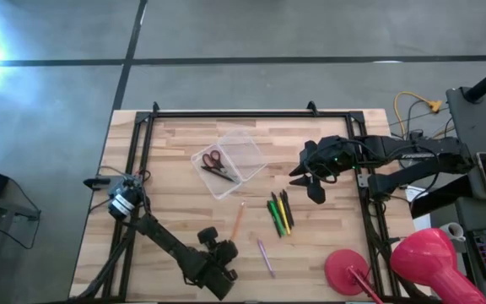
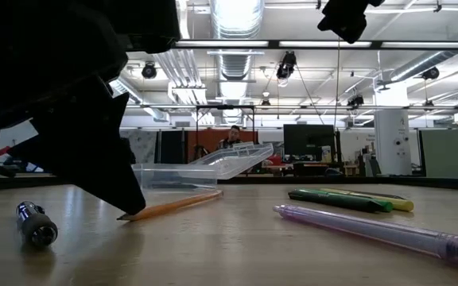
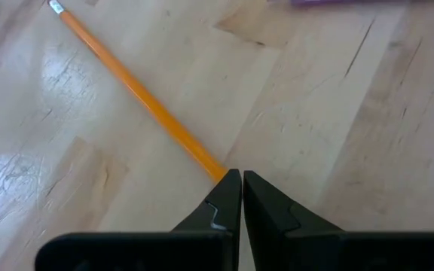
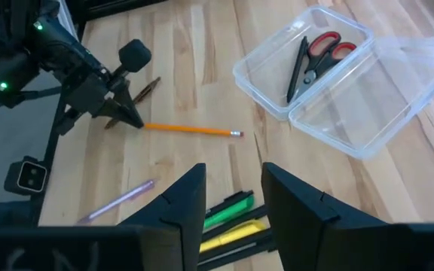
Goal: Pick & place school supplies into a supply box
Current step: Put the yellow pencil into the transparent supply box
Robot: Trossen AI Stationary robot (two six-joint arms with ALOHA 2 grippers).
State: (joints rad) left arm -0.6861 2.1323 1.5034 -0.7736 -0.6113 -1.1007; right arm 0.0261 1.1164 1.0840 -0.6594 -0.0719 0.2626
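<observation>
An orange pencil [image 1: 237, 221] lies flat on the wooden table. My left gripper [image 3: 241, 179] is shut, its fingertips at the pencil's pointed end. The clear supply box [image 1: 223, 176] stands at centre with its lid [image 1: 245, 149] swung open, and the red-handled scissors [image 1: 215, 163] lie inside it. Green, yellow and black pens [image 1: 278, 214] lie side by side to the right of the pencil, and a purple pen [image 1: 265, 257] lies nearer the front edge. My right gripper [image 1: 310, 181] hangs open high above the table, right of the box, with nothing between its fingers. My left gripper meets the orange pencil's pointed end [image 3: 218, 170] with the tips of its shut fingers [image 2: 130, 208], slanting down from the table's near left. The fingers point at a slant to the pencil. The pencil lies flat on the table, its eraser end [image 3: 56, 7] toward the box.
A red round-based object [image 1: 351, 272] and a pink object [image 1: 429, 253] stand at the front right corner. A black frame [image 1: 251, 114] runs along the table's far and side edges. A short dark cylinder [image 2: 36, 224] lies beside my left gripper.
</observation>
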